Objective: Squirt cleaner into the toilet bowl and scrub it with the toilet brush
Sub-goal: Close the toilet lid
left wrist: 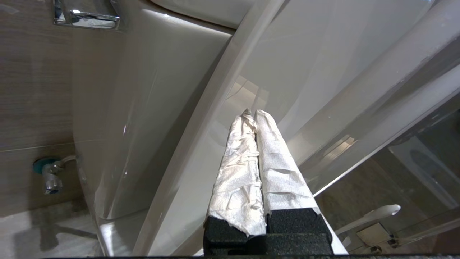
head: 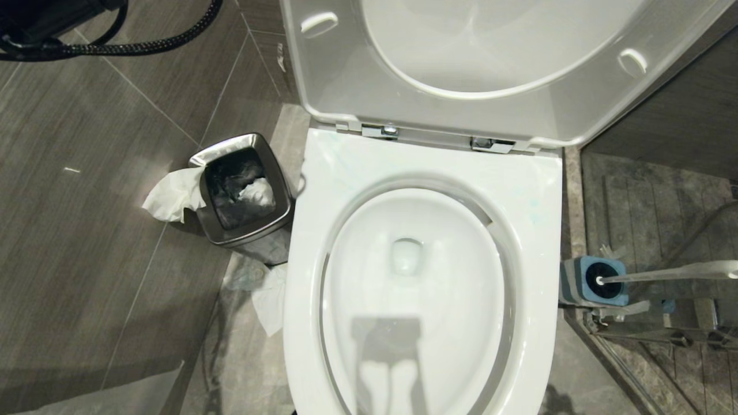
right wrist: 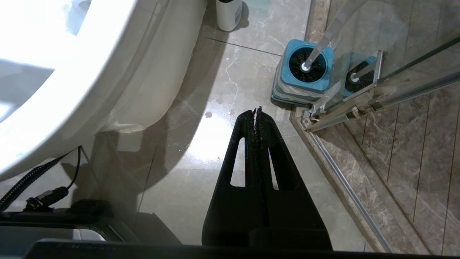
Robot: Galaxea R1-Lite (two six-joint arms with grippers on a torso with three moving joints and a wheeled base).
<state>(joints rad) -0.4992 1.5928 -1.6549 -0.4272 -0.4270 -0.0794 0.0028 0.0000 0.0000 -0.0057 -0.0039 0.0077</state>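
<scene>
The toilet bowl (head: 536, 242) fills the middle of the head view, white, with seat and lid raised (head: 461, 63). Its water looks clear, and the cleaner is on the floor by the toilet's base. The toilet brush handle (head: 669, 271) leans out of a blue-topped holder (head: 576, 285) on the floor to the bowl's right, with the black bristles (right wrist: 305, 66) down inside it. My left gripper (left wrist: 252, 112) is shut and empty, its fingers wrapped in white paper, up beside the raised lid (left wrist: 305, 72). My right gripper (right wrist: 256, 109) hangs shut and empty over the floor between bowl and holder.
A steel waste bin (head: 242, 190) with crumpled paper stands left of the bowl, with tissue on the floor around it. A glass shower door and its metal track (right wrist: 345, 187) run just behind the holder. The white cleaner bottle stands by the toilet's base. A black arm and cable (head: 115, 40) cross the top left.
</scene>
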